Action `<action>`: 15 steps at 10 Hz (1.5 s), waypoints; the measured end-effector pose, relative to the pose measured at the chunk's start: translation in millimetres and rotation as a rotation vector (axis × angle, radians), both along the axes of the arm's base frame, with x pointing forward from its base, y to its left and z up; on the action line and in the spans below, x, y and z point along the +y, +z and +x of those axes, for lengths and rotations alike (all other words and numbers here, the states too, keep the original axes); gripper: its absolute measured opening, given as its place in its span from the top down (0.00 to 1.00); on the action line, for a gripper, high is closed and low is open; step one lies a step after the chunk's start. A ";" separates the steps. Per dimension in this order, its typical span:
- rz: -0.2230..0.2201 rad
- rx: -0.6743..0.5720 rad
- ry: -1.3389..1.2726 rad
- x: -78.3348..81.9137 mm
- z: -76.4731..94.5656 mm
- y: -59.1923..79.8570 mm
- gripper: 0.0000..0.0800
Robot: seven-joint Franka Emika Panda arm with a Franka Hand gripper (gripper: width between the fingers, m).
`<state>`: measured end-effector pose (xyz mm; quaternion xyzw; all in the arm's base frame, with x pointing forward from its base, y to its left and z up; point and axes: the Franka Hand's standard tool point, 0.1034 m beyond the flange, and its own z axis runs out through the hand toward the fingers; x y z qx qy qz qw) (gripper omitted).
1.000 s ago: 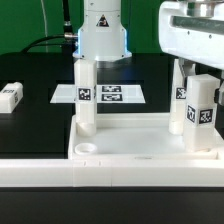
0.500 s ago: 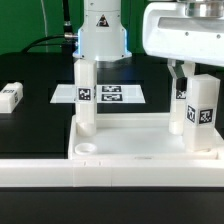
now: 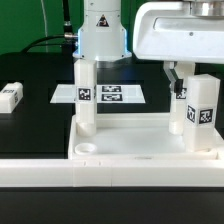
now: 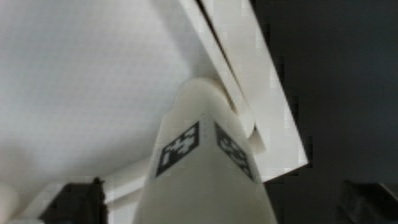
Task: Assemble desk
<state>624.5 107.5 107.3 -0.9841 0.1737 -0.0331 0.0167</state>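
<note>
While the loose leg (image 3: 10,97) lies flat on the black table (image 3: 30,130) at the exterior view's left, the desk panel (image 3: 135,137) lies flat mid-table, its long axis across the view. The left leg (image 3: 87,95) stands upright in its back corner, before the marker board (image 3: 112,95). The back right leg (image 3: 181,100) and front right leg (image 3: 201,112) also stand upright. Just above them hangs the gripper (image 3: 178,70), jaws wide, holding nothing.

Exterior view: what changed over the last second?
The gripper turned in place, jaws open, holding nothing. Unchanged: panel, left leg, front right leg, rear right leg, loose leg on the table, marker board.
</note>
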 end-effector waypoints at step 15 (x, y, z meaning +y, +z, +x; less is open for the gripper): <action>0.000 0.006 -0.114 -2.5 -1.1 -1.2 0.64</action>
